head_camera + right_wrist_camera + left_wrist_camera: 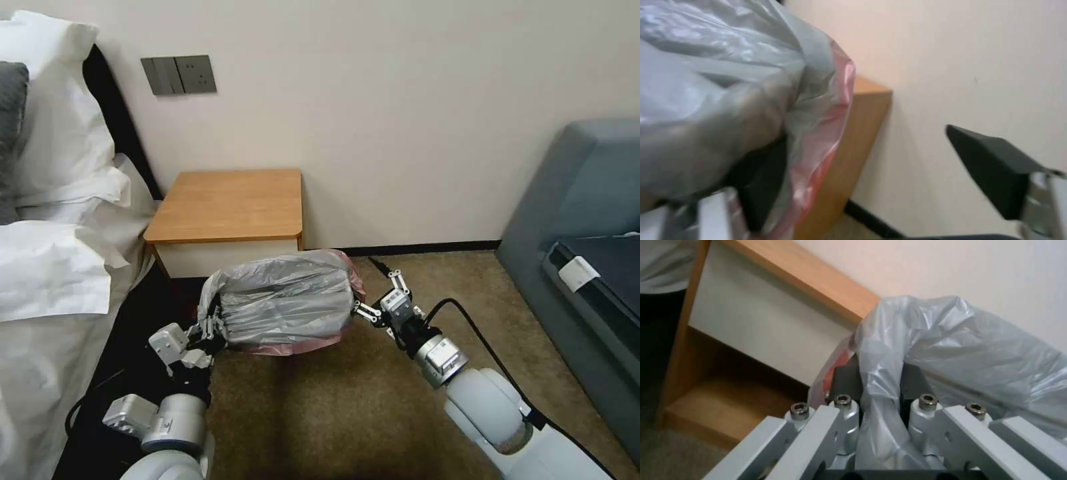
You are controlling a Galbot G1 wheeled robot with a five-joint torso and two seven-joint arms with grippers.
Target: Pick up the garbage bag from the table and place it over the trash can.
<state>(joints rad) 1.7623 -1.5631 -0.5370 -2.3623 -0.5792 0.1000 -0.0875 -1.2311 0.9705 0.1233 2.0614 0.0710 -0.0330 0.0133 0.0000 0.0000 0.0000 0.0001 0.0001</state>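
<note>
The garbage bag [287, 303], grey crinkly plastic with a pinkish-red rim, is stretched wide in a boxy shape just in front of the table [230, 203], low over the carpet. My left gripper [213, 328] is shut on the bag's left end. In the left wrist view the plastic [889, 350] is pinched between the two dark pads [846, 378]. My right gripper [380, 297] stands open at the bag's right end. One finger [758, 181] lies under the bag's rim [835, 110], and the other finger [991, 166] is free. The trash can is hidden.
A bed with white linen [53, 267] lies close on the left. A grey sofa [587, 220] stands on the right. The wall runs right behind the table. A black cable [477, 327] trails along my right arm. Brown carpet [320, 413] spreads between the arms.
</note>
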